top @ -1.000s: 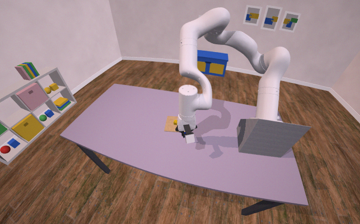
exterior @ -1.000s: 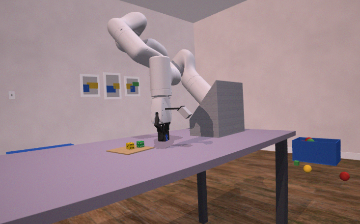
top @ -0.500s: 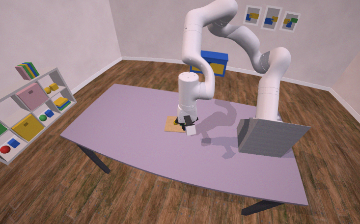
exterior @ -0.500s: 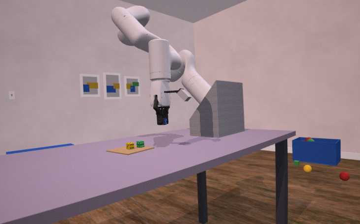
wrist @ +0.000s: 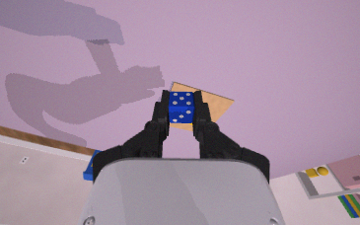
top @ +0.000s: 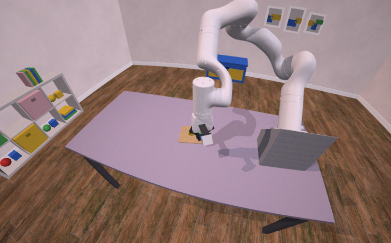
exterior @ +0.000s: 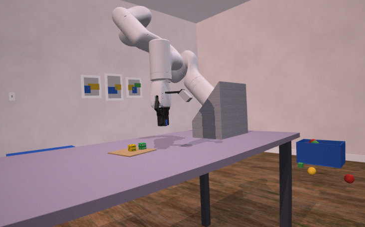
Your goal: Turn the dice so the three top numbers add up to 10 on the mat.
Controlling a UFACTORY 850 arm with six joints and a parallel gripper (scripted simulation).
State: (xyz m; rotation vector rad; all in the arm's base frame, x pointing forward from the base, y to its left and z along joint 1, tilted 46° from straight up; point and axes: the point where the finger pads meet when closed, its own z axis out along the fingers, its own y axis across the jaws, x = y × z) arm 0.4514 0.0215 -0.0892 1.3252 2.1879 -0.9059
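My gripper (top: pixel 198 136) (exterior: pixel 163 121) (wrist: pixel 180 100) is shut on the blue die (exterior: pixel 166 122) (wrist: pixel 181 107) and holds it well above the table. In the wrist view the blue die shows a face with five pips and, lower in the picture, one with three. The tan mat (top: pixel 184 139) (exterior: pixel 116 152) (wrist: pixel 219 101) lies flat on the table. A yellow die (top: pixel 190 133) (exterior: pixel 132 147) and a green die (exterior: pixel 142 146) sit flat on it, close together. Their top numbers are too small to read surely. The fingers and the blue die hide both in the wrist view.
The lilac table (top: pixel 124 126) (exterior: pixel 65 174) (wrist: pixel 286 59) bears the mat and a grey block (top: pixel 296 151) (exterior: pixel 231 112) at the arm's base. The arm's shadow falls beside the mat. Shelves (top: pixel 62 78) and a blue box (exterior: pixel 320 153) with toys stand off the table.
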